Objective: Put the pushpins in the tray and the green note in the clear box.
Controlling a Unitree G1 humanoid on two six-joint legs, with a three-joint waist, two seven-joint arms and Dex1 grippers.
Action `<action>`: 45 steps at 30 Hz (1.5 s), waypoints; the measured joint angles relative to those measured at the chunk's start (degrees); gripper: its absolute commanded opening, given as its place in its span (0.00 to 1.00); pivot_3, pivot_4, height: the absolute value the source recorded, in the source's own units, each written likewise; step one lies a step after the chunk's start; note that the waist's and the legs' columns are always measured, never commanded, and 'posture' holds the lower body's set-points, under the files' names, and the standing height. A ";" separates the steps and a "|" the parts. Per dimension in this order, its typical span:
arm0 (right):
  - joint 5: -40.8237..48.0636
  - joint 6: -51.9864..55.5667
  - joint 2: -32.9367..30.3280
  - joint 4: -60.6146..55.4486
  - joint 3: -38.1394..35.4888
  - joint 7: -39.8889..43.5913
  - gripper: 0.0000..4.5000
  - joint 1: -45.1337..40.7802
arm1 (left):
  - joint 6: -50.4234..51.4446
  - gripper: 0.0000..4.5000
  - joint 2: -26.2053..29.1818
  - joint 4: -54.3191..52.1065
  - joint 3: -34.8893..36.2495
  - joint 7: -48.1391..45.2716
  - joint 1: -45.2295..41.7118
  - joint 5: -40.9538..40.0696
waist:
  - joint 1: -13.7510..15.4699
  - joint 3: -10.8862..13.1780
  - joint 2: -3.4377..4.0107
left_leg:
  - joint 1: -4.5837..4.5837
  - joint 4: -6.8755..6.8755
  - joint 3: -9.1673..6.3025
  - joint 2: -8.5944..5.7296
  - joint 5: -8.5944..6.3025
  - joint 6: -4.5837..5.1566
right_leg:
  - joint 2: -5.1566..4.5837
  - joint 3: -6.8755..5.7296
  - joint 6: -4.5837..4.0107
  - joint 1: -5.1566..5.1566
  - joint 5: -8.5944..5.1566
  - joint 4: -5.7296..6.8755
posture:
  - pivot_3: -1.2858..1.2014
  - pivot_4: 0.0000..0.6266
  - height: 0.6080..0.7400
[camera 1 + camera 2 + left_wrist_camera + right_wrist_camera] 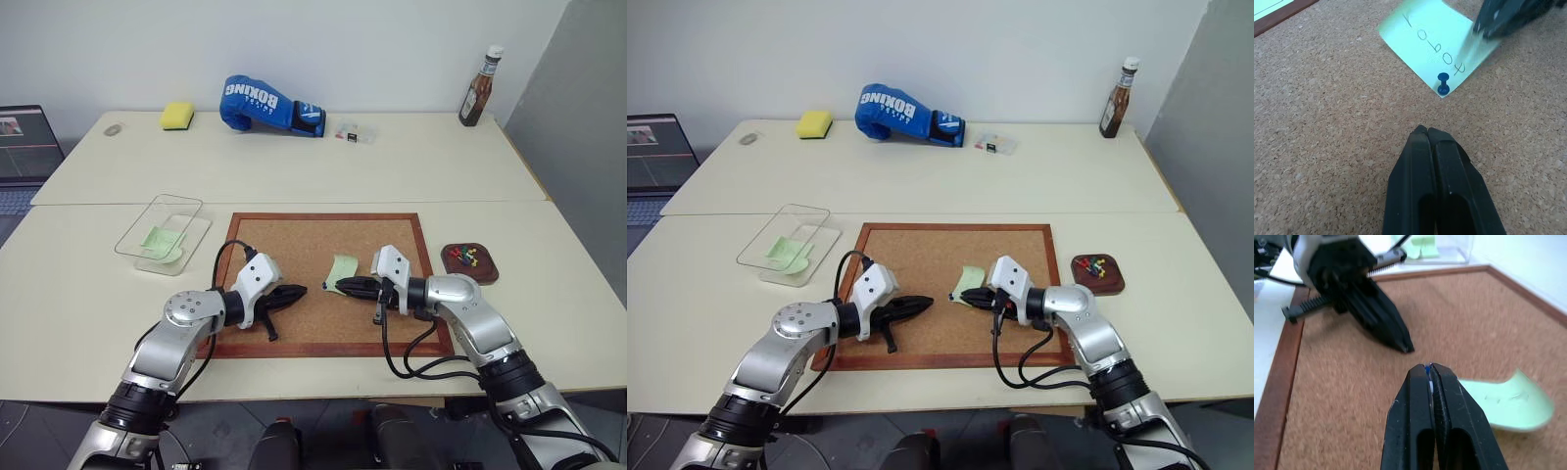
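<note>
The left end effector [299, 291] was clenched with nothing in it, hovering low over the corkboard [294, 240] and pointing towards the note [343, 268]. The right end effector [333, 287] was also clenched, its tips at the note's edge. A blue speck showed between its fingers [1420, 396], but whether it gripped anything could not be told. The note lay on the corkboard with one side curled up, and a dark blue pushpin [1443, 84] stood at its corner. The tray [487, 274] sat on the surface [294, 166] just right of the corkboard, holding several coloured pins. The clear box [137, 232] stood left of the corkboard with a green paper inside.
</note>
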 measured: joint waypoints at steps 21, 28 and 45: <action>-5.16 5.27 -8.55 -9.03 -12.46 -17.86 0.01 4.35 | -2.25 0.00 -0.54 3.06 -1.81 -1.84 -2.74 0.92 | 0.75 0.00 0.00 | -0.04 0.01 0.00 -0.04 0.00 0.00 | -0.03 0.00 -0.03 0.01 -0.03 -0.02 | 0.52 0.24 1.00; -9.87 5.74 -12.32 -12.35 -18.55 -25.65 0.01 11.34 | -3.49 0.00 -1.30 4.61 -1.76 -1.76 -3.06 1.29 | 0.76 -0.01 0.01 | -0.02 0.19 0.02 -0.05 0.00 0.00 | -0.03 0.03 -0.19 0.09 -0.12 0.00 | 0.52 0.24 1.00; -13.78 5.57 -14.73 -4.75 -21.75 -31.35 0.01 12.61 | -4.67 0.00 -2.18 6.67 -2.07 -3.10 -4.39 1.87 | 1.30 -0.03 0.05 | 0.00 0.22 0.04 -0.08 0.00 0.01 | -0.05 0.05 -0.18 0.14 -0.11 -0.01 | 0.52 0.24 1.00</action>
